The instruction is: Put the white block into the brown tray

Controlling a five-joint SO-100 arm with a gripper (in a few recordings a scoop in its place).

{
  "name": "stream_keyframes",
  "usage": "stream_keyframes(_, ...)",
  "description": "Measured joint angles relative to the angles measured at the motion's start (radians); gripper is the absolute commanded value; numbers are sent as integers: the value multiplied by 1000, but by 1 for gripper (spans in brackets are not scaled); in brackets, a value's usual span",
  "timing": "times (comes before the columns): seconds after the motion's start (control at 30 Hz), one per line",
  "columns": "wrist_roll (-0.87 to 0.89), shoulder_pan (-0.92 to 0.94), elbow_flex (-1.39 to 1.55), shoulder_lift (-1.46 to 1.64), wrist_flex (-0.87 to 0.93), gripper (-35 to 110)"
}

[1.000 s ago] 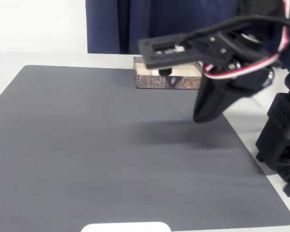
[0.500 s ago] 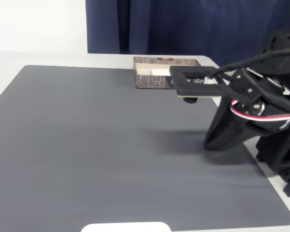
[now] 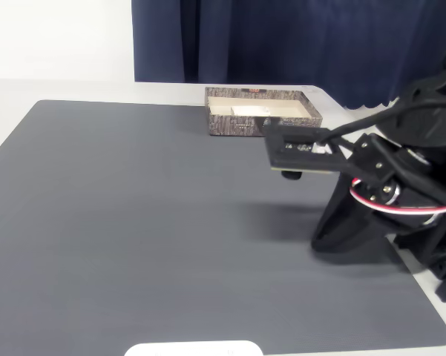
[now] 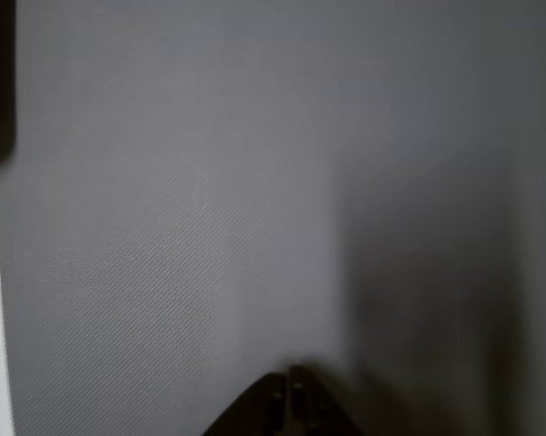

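One brown tray [image 3: 261, 117] at far edge of grey mat [image 3: 133, 222] on desk, white block [image 3: 245, 110] inside. Fingers [image 4: 288, 400] pressed together, holding nothing, above mat.

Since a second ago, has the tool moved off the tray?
Yes. The tool has pulled back from over the brown tray, toward the camera and right in the fixed view, and now hangs above the grey mat.
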Motion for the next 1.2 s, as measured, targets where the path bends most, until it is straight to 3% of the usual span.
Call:
stream_keyframes(0.3, 5, -8, 9, 6, 83, 0)
stream_keyframes(1.2, 31, -5, 8, 12, 83, 0)
